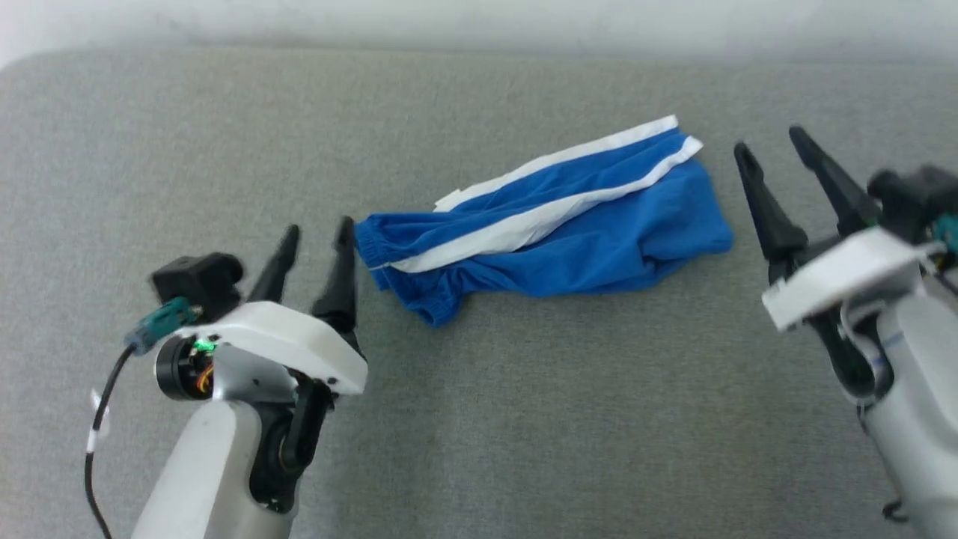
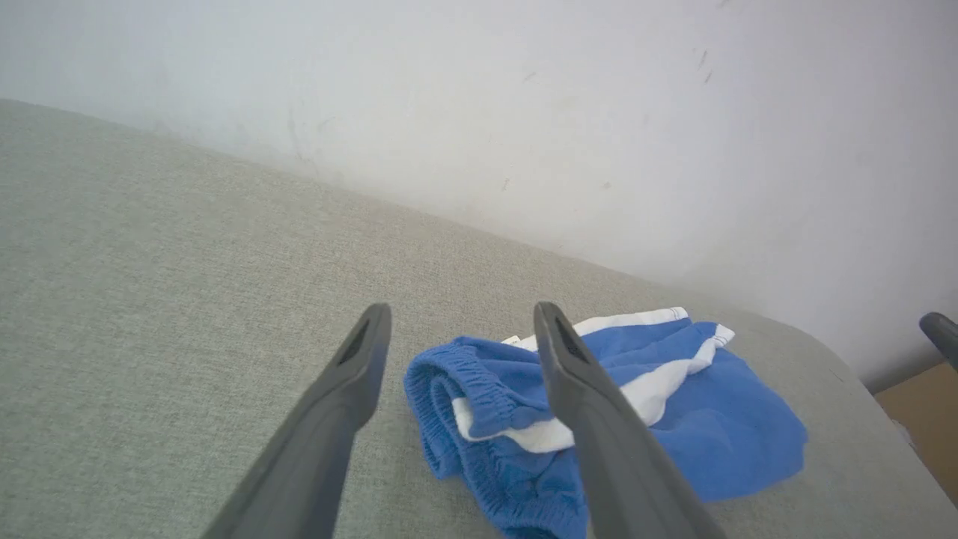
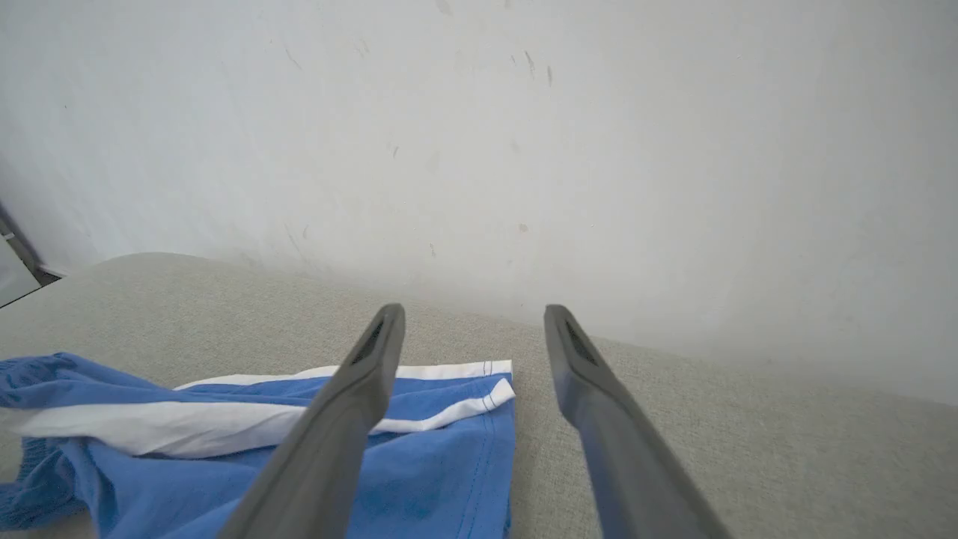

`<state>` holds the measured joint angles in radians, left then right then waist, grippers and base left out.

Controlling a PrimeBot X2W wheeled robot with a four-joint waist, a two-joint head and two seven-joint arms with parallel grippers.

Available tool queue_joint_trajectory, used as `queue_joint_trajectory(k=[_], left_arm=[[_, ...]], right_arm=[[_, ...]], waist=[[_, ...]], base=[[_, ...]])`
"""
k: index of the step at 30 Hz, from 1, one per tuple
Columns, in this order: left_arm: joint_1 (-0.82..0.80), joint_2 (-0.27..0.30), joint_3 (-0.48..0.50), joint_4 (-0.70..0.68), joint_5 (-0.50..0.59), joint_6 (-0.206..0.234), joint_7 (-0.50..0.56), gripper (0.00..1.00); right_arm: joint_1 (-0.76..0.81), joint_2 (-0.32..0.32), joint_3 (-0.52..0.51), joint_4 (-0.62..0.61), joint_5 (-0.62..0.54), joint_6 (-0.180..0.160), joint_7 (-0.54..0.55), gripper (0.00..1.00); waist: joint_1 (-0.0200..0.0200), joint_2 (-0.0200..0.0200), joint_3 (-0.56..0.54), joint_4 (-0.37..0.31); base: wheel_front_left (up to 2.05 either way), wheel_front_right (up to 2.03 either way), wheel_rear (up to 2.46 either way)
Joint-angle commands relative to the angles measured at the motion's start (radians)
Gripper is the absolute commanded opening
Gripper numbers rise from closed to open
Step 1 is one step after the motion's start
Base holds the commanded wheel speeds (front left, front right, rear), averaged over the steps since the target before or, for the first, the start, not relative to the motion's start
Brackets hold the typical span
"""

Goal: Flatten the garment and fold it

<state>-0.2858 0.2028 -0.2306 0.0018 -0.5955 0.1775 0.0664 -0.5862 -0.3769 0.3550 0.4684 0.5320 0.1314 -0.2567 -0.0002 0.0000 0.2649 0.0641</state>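
Grey woven padding [image 1: 479, 434] lies under everything in my head view, with a pale scuffed wall [image 1: 479, 19] along the top edge. Centre frame, slightly right, the garment [image 1: 554, 232] rests on the padding in a crumpled diagonal bundle. It is blue with two white stripes running from lower left to upper right, and its elastic waistband is bunched at the left end. At lower left I see the left gripper [image 1: 319, 224], jaws spread and empty, one finger just beside the waistband. At right, the right gripper [image 1: 769, 138] sits near the garment's striped end, jaws likewise apart, gripping nothing, clear of the cloth.
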Motion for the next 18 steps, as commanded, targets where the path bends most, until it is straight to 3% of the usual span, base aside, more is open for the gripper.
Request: queue_joint_trajectory(k=[1, 6, 10, 18], left_arm=[[0.014, 0.016, -0.018, -0.021, 0.016, 0.004, 0.032, 1.00], [0.017, 0.099, -0.104, -0.046, 0.030, -0.013, 0.262, 1.00], [-0.008, 0.133, -0.154, -0.020, 0.017, -0.036, 0.406, 1.00], [-0.128, 0.152, -0.211, 0.111, 0.041, -0.063, 0.529, 1.00]], right_arm=[[0.051, 0.009, -0.027, -0.041, -0.024, -0.001, -0.004, 1.00], [0.211, 0.044, -0.118, -0.220, -0.107, -0.001, 0.066, 1.00], [0.302, 0.077, -0.178, -0.354, -0.155, -0.001, 0.146, 1.00], [0.389, 0.131, -0.229, -0.514, -0.184, -0.001, 0.242, 1.00]], waist=[[0.0002, 0.0000, -0.061, -0.043], [0.0002, 0.0000, -0.088, -0.089], [0.0002, 0.0000, -0.086, -0.124], [0.0002, 0.0000, -0.041, -0.176]], base=[[0.00, 0.00, 0.00], [0.00, 0.00, 0.00], [0.00, 0.00, 0.00], [0.00, 0.00, 0.00]])
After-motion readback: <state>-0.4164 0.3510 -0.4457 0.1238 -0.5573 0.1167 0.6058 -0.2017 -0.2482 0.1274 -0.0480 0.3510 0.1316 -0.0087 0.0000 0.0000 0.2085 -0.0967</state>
